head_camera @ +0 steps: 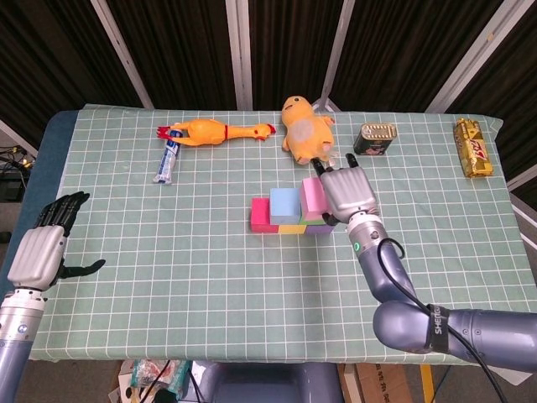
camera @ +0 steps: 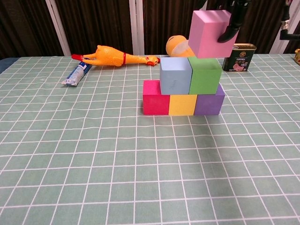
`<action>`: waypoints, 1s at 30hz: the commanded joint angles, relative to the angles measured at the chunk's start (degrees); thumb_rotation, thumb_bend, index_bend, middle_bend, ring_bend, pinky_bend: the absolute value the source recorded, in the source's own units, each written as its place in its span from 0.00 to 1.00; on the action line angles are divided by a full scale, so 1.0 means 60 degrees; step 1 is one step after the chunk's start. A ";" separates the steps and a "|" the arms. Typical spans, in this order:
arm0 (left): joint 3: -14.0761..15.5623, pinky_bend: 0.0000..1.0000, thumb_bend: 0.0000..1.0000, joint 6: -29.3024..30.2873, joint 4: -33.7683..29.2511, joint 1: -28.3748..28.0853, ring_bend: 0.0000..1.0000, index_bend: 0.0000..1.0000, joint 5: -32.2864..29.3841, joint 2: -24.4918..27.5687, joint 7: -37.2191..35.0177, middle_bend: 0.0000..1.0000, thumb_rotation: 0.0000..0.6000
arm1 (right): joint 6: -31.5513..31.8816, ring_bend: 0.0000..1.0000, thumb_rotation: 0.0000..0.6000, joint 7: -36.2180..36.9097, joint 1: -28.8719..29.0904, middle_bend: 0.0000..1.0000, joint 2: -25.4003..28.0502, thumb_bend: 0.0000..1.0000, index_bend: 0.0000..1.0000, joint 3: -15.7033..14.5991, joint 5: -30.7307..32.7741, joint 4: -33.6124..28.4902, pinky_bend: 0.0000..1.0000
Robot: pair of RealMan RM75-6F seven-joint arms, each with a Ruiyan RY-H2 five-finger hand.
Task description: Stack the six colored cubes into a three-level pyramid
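A red cube (camera: 156, 97), a yellow cube (camera: 182, 104) and a purple cube (camera: 209, 100) form the bottom row on the table. On top of them sit a light blue cube (camera: 175, 75) and a green cube (camera: 205, 74). My right hand (head_camera: 348, 194) holds a pink cube (camera: 211, 33) in the air just above the green cube, slightly tilted. In the head view the pink cube (head_camera: 312, 196) covers the green one. My left hand (head_camera: 39, 250) hovers open at the table's left edge, holding nothing.
At the back lie a rubber chicken (head_camera: 216, 131), a toothpaste tube (head_camera: 168, 159), a yellow plush duck (head_camera: 305, 128), a tin can (head_camera: 374, 139) and a gold snack pack (head_camera: 472, 147).
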 commanded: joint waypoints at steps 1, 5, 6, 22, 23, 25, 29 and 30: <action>-0.0008 0.05 0.11 -0.0044 -0.0001 -0.0004 0.00 0.00 0.0013 0.0019 -0.0040 0.03 1.00 | 0.0200 0.38 1.00 -0.0239 0.0261 0.48 -0.0357 0.31 0.00 -0.0022 0.0255 0.0197 0.07; -0.0033 0.05 0.11 -0.0066 -0.0013 0.0015 0.00 0.00 0.0019 0.0058 -0.0115 0.03 1.00 | 0.0372 0.38 1.00 -0.0452 0.0558 0.48 -0.0720 0.31 0.00 0.0065 0.0572 0.0497 0.07; -0.0049 0.05 0.11 -0.0071 -0.0013 0.0018 0.00 0.00 0.0006 0.0069 -0.0143 0.03 1.00 | 0.0421 0.38 1.00 -0.0539 0.0638 0.48 -0.0808 0.31 0.00 0.0072 0.0672 0.0581 0.07; -0.0197 0.05 0.11 -0.0321 0.0142 -0.0012 0.00 0.00 -0.0249 0.0143 -0.0454 0.03 1.00 | 0.0924 0.38 1.00 -0.1051 0.1283 0.47 -0.1864 0.31 0.00 0.0900 0.2928 0.1854 0.07; -0.0213 0.05 0.11 -0.0325 0.0147 -0.0014 0.00 0.00 -0.0260 0.0149 -0.0478 0.03 1.00 | 0.0926 0.38 1.00 -0.1089 0.1301 0.47 -0.1895 0.31 0.00 0.0956 0.3004 0.1920 0.07; -0.0233 0.05 0.11 -0.0326 0.0157 -0.0012 0.00 0.00 -0.0271 0.0166 -0.0504 0.03 1.00 | 0.0943 0.38 1.00 -0.1134 0.1319 0.47 -0.1951 0.31 0.00 0.1025 0.3026 0.2019 0.07; -0.0245 0.05 0.11 -0.0381 0.0193 -0.0014 0.00 0.00 -0.0306 0.0176 -0.0555 0.03 1.00 | 0.0992 0.38 1.00 -0.1233 0.1305 0.47 -0.2049 0.31 0.00 0.1110 0.3001 0.2109 0.07; -0.0243 0.05 0.11 -0.0401 0.0198 -0.0019 0.00 0.00 -0.0309 0.0172 -0.0559 0.03 1.00 | 0.1010 0.38 1.00 -0.1267 0.1300 0.47 -0.2080 0.31 0.00 0.1113 0.2990 0.2126 0.07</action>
